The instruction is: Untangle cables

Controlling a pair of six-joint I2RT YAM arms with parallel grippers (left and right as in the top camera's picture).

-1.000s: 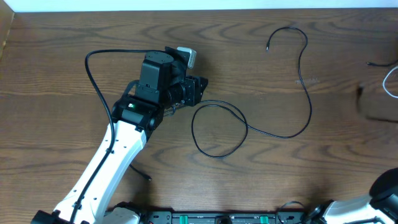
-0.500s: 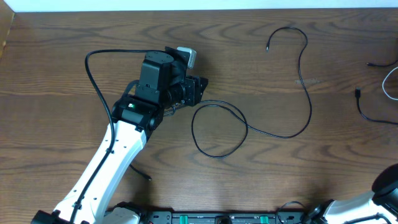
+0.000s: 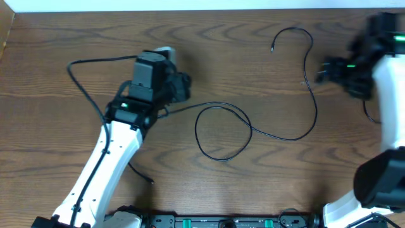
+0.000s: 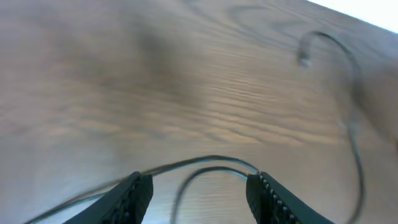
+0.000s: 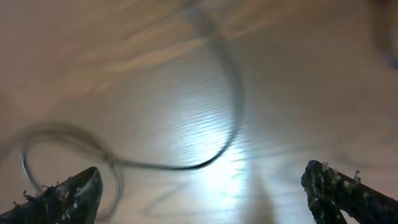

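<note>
Overhead view, left side first: the left arm [image 3: 117, 149] reaches in from the near edge over the desk [image 3: 57, 145]. Its tip, the left end effector [image 4: 199, 186], is released, fingers [image 4: 134, 193] standing apart. In the left wrist view one thin strand of the black cable [image 3: 285, 138] crosses the gap near the tips. The gap is far wider than the strand, so no pinch; whether it is snagged on a finger, cannot tell. From there the cable lies to the right of this end effector, long axis roughly left-right, flat on the wood. Next right: the loop [image 3: 195, 130], one ring where the cable crosses itself. Farther right the cable bellies out, climbs toward the far edge and hooks back to its plug end [image 3: 273, 49]. Just right of that rising run, blurred overhead, sits the right end effector [image 5: 205, 186]; its wrist view shows it spread wide and empty, the curve ahead of the tips. Far right: a second black strand [image 3: 369, 114], partly hidden by the right arm [image 3: 387, 95]. Judgement: the left arm is nearer the loop; the plug end falls to the right.
</note>
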